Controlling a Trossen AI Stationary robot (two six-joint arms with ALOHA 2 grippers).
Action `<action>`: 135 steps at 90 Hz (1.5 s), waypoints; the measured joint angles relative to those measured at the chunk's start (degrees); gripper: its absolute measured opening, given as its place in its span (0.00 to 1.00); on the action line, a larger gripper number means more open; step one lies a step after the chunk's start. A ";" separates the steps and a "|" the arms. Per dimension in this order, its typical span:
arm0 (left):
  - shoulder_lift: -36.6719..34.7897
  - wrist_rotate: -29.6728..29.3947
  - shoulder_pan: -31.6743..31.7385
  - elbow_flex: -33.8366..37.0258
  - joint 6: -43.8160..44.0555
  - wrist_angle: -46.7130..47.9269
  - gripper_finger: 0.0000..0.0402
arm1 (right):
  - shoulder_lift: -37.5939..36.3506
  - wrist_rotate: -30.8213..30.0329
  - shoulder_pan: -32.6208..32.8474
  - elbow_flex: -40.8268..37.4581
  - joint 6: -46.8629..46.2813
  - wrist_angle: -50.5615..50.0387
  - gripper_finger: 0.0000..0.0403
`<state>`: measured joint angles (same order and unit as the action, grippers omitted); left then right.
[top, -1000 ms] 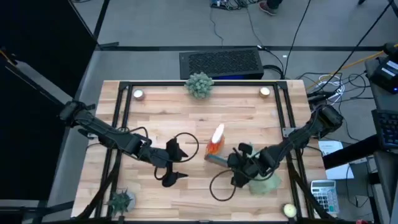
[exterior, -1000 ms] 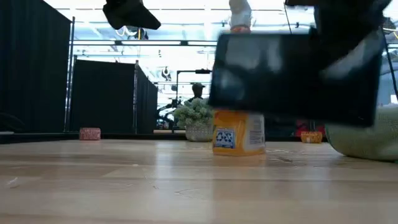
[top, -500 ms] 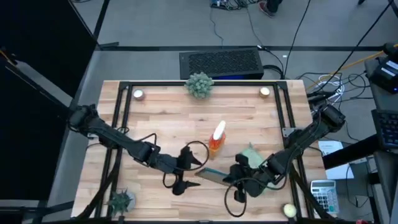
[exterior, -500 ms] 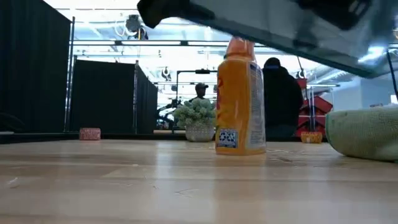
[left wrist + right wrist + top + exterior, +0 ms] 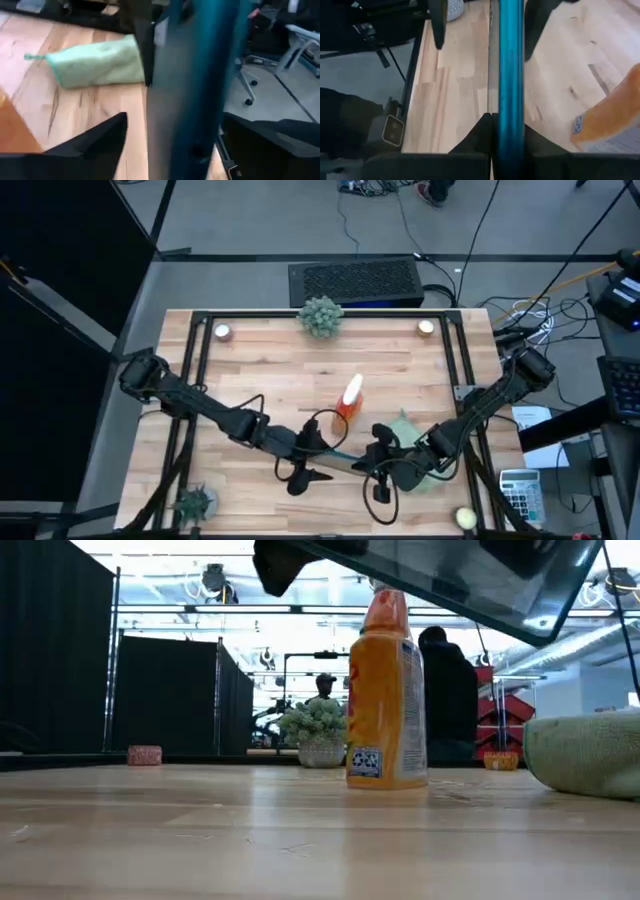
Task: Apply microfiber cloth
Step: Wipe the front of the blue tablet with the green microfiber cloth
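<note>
A black phone with a teal edge (image 5: pixel 343 461) hangs in the air near the table's middle front, with my right gripper (image 5: pixel 380 468) shut on it. My left gripper (image 5: pixel 306 466) is open at the phone's other end, one finger (image 5: pixel 95 145) on each side of it and a gap on both sides. The pale green microfiber cloth (image 5: pixel 405 428) lies bunched on the table under my right arm. It also shows in the left wrist view (image 5: pixel 95 62) and at the right of the low view (image 5: pixel 585 755). My right gripper pinches the phone's near end (image 5: pixel 510 117) between its two fingers, one on each flat face. The fingers lie roughly level and along the phone, coming from the table's right. The phone stands on edge, tilted, lifted clear of the table (image 5: pixel 440 580).
An orange spray bottle (image 5: pixel 347 405) stands upright just behind the phone. Spiky green plants sit at the far middle (image 5: pixel 320 315) and near left corner (image 5: pixel 195 502). Two small round pieces (image 5: pixel 222 331) (image 5: pixel 426 327) lie at the far corners. A yellow ball (image 5: pixel 464 518) lies near right.
My right gripper has carried the phone toward the table's near edge and a little left, away from the bottle, tipping it flatter. My left gripper has moved right toward the phone until its open fingers stand on either side of the phone's end.
</note>
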<state>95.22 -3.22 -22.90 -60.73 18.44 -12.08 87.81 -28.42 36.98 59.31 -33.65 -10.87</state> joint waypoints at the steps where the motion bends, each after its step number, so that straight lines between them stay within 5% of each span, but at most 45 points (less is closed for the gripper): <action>1: 0.00 -0.01 0.00 -0.01 -0.31 0.07 0.65 | 0.00 0.01 -0.06 0.00 -0.01 0.00 0.02; 35: -0.45 -0.28 1.14 -0.18 -2.89 0.85 0.04 | -0.02 2.20 -1.30 0.00 -0.20 -1.24 0.02; 46: -0.92 -0.02 1.29 -0.15 -2.55 0.77 0.08 | -0.04 2.51 -1.45 0.00 -0.24 -1.09 0.02; 71: -1.22 2.30 2.49 -0.23 -2.32 -2.42 0.42 | 0.09 3.19 -1.77 -0.11 -0.19 -1.78 0.02; 86: -1.20 2.67 3.32 -0.22 -2.30 -2.98 0.52 | 0.09 3.29 -1.76 -0.11 -0.53 -1.77 0.02; 111: -1.20 2.69 4.72 -0.24 -2.25 -4.10 0.50 | 0.09 3.25 -1.78 -0.11 -0.90 -1.77 0.02; 135: -1.20 3.12 5.03 -0.22 -2.30 -5.67 0.22 | 0.09 3.10 -1.78 -0.11 -1.06 -1.84 0.02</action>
<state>94.02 -0.10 -17.86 -60.95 16.14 -17.74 87.90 -25.33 35.20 59.20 -34.71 -12.71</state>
